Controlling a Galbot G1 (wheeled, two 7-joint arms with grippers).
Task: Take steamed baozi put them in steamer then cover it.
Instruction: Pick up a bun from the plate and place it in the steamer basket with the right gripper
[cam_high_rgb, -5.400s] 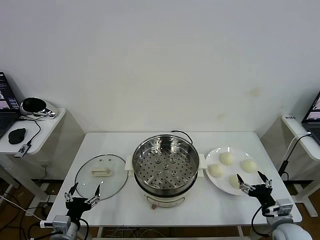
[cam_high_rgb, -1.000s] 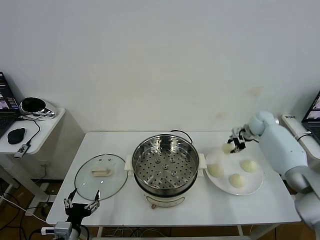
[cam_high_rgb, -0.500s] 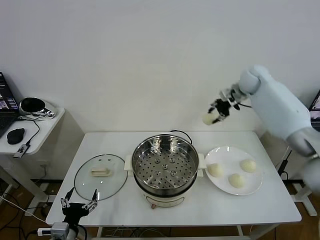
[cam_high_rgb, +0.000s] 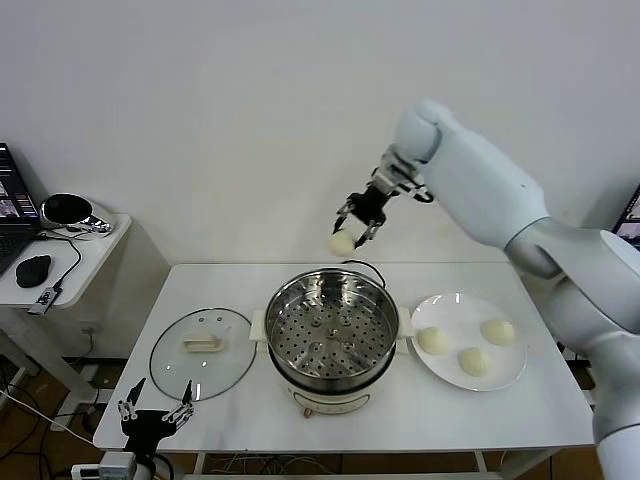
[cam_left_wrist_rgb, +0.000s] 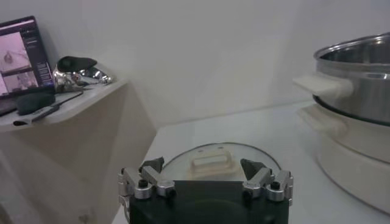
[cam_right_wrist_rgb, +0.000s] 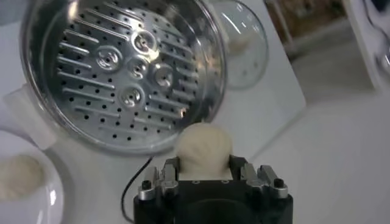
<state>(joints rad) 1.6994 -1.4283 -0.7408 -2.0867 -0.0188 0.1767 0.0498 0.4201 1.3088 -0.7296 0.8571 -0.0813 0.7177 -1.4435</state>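
While the steamer (cam_high_rgb: 332, 335) stands at the middle of the white desk (cam_high_rgb: 240, 395), its perforated tray (cam_right_wrist_rgb: 119, 73) holds nothing; only the shiny holes and round bumps of the tray show inside the steel wall. To the right of the steamer, close to its cream handle, lies a white plate (cam_high_rgb: 510, 358) with three baozi on it (cam_high_rgb: 433, 340), one near the steamer and two farther from it. To the left of the steamer the cover (cam_high_rgb: 201, 352) lies flat on the desk, with its cream handle turned up, and it does not touch the pot.

The fourth baozi (cam_high_rgb: 342, 242) is in the air above the back rim of the steamer, toward the wall, well clear of the tray. The right claw (cam_high_rgb: 358, 226) is closed on this bun: in the right wrist view its two fingers (cam_right_wrist_rgb: 169, 171) press on both sides of the bun (cam_right_wrist_rgb: 203, 145), which sticks out past the fingertips, with the steamer below it.

The left claw (cam_high_rgb: 153, 413) waits low at the front edge of the desk, in front of the cover. Its fingers (cam_left_wrist_rgb: 141, 180) are spread wide and hold nothing.
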